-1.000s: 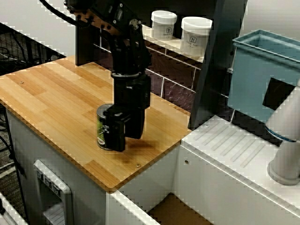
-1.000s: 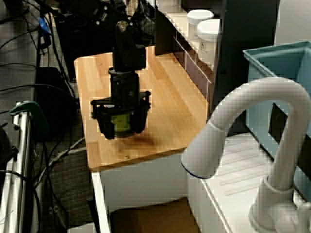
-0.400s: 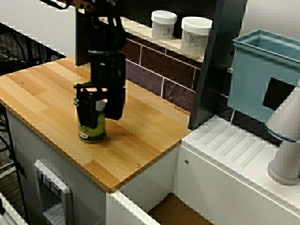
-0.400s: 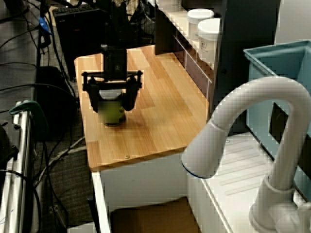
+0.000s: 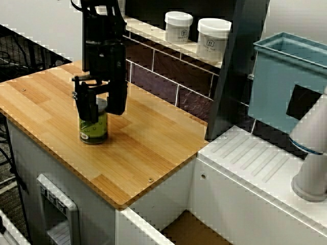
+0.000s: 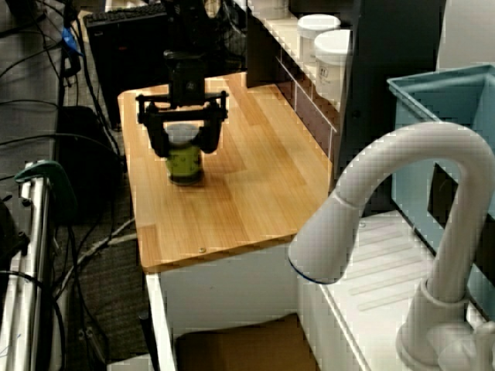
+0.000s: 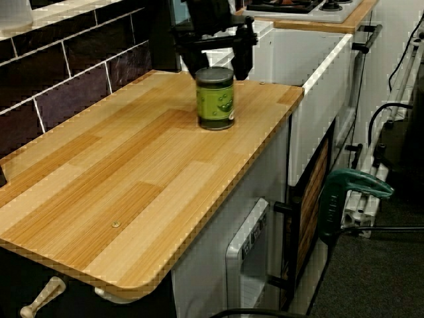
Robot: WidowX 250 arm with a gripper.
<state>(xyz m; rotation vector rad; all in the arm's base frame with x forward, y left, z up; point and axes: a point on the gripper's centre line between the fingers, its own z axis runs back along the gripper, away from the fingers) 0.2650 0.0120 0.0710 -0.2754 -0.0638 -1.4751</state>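
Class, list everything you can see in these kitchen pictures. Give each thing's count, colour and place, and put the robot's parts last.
counter: one, light wood, left of the tap
can: one, green, upright on the counter
tiles: several, dark, wall behind the counter
shelf: one, pale, above the tiles
jars: three, white, on the shelf
bin: one, blue, right of the jars
tap: one, white, right of the counter
clamp: one, green, off the counter's side
gripper: one, black, open, straddling the can's top

Gripper pointing straight down – jaws spread wide; arm upright
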